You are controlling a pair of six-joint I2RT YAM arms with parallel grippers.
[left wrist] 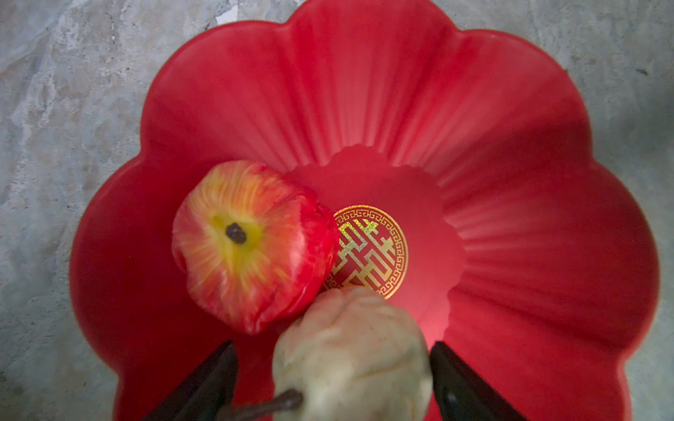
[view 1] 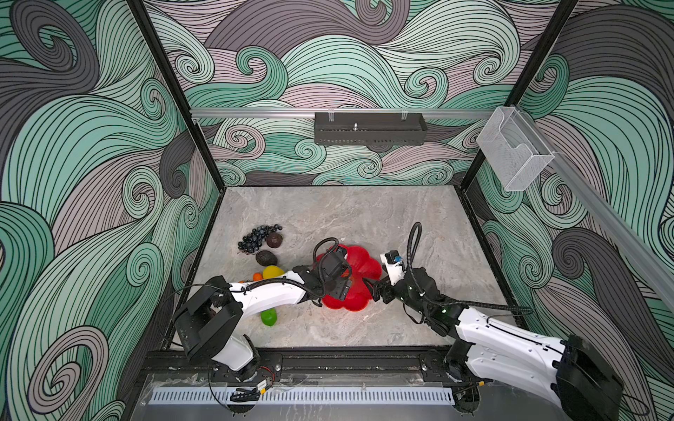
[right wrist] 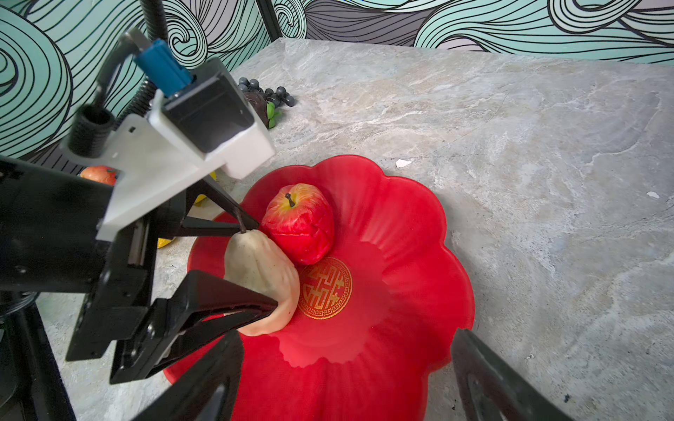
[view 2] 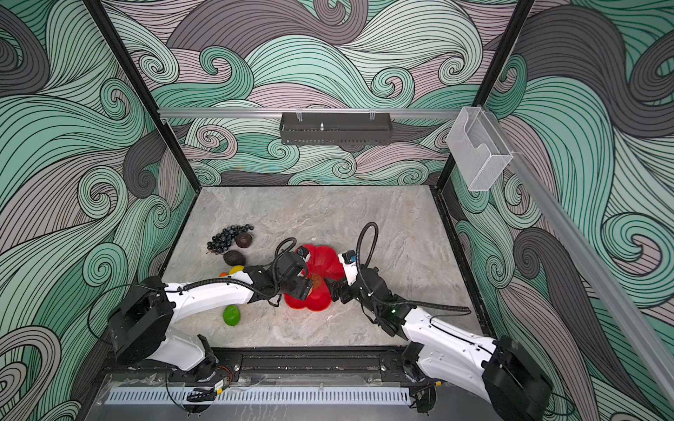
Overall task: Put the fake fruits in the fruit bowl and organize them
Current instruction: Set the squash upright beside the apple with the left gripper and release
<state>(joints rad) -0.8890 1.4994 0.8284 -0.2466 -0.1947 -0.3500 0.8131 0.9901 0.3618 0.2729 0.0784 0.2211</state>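
Left end effector (left wrist: 332, 344): left wrist view. The jaws stand apart on either side of the pear (left wrist: 350, 357), with a clear gap on one side and the other finger at the pear's edge, so they are spread and not clamped.
Pear: it lies inside the fruit bowl (left wrist: 510, 109) with its broad end by the gold centre mark (left wrist: 368, 251), touching the apple (left wrist: 251, 244).
Apple: it rests on the bowl's inner slope, stem toward the camera.
Right end effector (right wrist: 348, 335): right wrist view. The jaws are wide with nothing between them, low over the bowl's near rim.
Pear and apple, right wrist view: the pear leans stem-up against the apple, and both skins look creased and dented.
Handling: they are likely light, soft foam or thin plastic — easy to crush and apt to roll on the glossy slope. The best hold is across the widest belly with gentle pressure, never by the thin stem.
Worktop (view 1: 346, 215): in both top views the bowl sits near the middle with both arms meeting over it.
Fruits outside the bowl: the grape bunch (view 1: 257, 237), avocado (view 1: 266, 258), lemon (view 1: 272, 271), orange (view 1: 257, 276) and lime (view 1: 269, 319) lie well to the left of it.
Grape bunch: it is probably floppy and uneven — pinching across its thick middle is safer than taking a single berry.
Round fruits: they are smooth and may squirt out of the jaws, so they should be taken across the middle.
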